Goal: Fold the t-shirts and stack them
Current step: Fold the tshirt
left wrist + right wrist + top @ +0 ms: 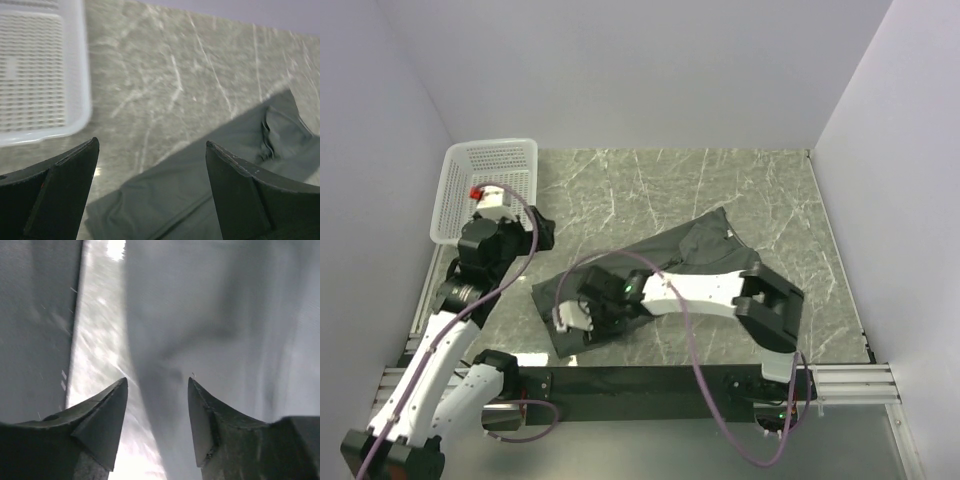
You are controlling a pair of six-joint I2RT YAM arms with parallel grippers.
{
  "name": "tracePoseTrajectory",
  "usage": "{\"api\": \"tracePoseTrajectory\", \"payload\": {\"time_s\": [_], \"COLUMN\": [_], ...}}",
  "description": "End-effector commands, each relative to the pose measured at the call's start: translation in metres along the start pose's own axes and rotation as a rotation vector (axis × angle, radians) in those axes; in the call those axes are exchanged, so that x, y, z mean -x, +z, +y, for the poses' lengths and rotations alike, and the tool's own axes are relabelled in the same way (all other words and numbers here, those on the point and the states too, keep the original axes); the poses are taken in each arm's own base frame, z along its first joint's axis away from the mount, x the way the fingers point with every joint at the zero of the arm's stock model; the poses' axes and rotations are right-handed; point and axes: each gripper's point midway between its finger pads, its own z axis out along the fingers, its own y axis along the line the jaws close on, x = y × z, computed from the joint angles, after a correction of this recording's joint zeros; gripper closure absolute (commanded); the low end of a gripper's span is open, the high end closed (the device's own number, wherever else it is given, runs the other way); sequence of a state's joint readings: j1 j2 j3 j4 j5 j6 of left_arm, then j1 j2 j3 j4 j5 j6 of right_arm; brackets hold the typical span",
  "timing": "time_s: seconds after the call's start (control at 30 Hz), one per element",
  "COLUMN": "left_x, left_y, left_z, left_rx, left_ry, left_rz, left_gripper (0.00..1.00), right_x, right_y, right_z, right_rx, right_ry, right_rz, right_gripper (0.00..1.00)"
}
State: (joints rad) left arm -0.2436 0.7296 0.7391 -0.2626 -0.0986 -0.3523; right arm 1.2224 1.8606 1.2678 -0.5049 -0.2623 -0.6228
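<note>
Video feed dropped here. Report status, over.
Left gripper open, holding nothing. Right gripper open, low over t-shirt. T-shirt lies folded lengthwise on table. Basket at far left, apart from it.

T-shirt [700, 245] on table [650, 190] ctr, basket [500, 165] at far-left corner.

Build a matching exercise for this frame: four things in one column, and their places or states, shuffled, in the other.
Things:
1. dark charcoal-grey fabric t-shirt
2. white plastic mesh basket
3. left tool
4. right tool

Places or states:
A. at the far left corner of the grey-green marbled table
B. open, low over the t-shirt's near left edge
C. lying folded lengthwise mid-table
D. open wide, between basket and t-shirt

Pairs: 1-C, 2-A, 3-D, 4-B
</note>
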Motion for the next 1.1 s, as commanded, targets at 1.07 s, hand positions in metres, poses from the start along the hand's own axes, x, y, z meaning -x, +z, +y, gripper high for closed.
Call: {"api": "tracePoseTrajectory", "payload": {"time_s": [1.07], "left_x": [-0.218], "left_y": [0.227], "left_z": [-0.249], "left_rx": [-0.706], "left_ry": [0.218], "left_rz": [0.857], "left_gripper": [0.24], "right_x": [-0.269], "right_y": [-0.300], "right_z": [-0.095], "right_rx": [-0.693], "right_ry": [1.049], "right_rz": [-0.499], "right_gripper": [0.46]}}
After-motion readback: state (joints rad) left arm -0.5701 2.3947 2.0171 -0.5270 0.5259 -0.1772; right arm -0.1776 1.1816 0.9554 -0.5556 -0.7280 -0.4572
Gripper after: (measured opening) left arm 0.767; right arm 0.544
